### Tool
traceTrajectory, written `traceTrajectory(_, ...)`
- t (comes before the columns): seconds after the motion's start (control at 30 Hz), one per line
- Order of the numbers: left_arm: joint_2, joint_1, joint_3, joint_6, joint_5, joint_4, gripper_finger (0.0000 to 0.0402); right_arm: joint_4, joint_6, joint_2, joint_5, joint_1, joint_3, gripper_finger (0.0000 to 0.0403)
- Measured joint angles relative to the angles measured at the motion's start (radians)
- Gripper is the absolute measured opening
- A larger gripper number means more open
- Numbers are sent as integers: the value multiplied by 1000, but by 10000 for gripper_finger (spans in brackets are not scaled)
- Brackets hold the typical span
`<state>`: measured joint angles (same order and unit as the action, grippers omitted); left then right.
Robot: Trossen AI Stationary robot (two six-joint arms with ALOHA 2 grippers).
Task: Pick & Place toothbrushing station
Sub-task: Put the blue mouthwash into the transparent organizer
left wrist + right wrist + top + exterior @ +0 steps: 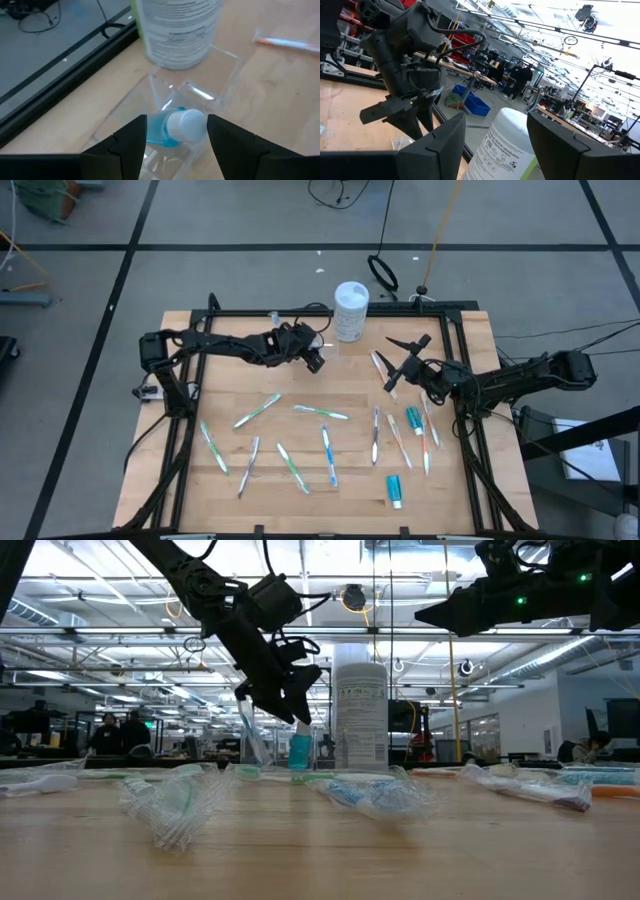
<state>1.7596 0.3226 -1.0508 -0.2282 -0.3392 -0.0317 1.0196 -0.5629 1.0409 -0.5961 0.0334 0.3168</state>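
The clear plastic holder point(210, 70) stands on the table beside the white tub point(351, 310). It also shows in the low view point(250, 745). A blue toothpaste tube with a white cap point(182, 125) stands tilted inside the holder, cap up, and shows in the low view point(300, 752). My left gripper point(316, 361) is open just above the holder, its fingers point(132, 140) on either side of the tube's cap. My right gripper point(398, 367) is open and empty, raised over the table's right half and facing the tub point(507, 145).
Several wrapped toothbrushes point(257, 411) lie across the table's near half. Two teal tubes point(413, 418) point(394, 490) lie at the right. A black frame rail point(180, 430) runs along the table's sides. People point(120, 730) stand far off in the room.
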Motion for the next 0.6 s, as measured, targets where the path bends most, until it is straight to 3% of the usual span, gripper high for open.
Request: traceTrajectory(0.6, 0, 60, -9, 39, -4, 2, 214, 0, -1, 0, 0, 0, 0, 208)
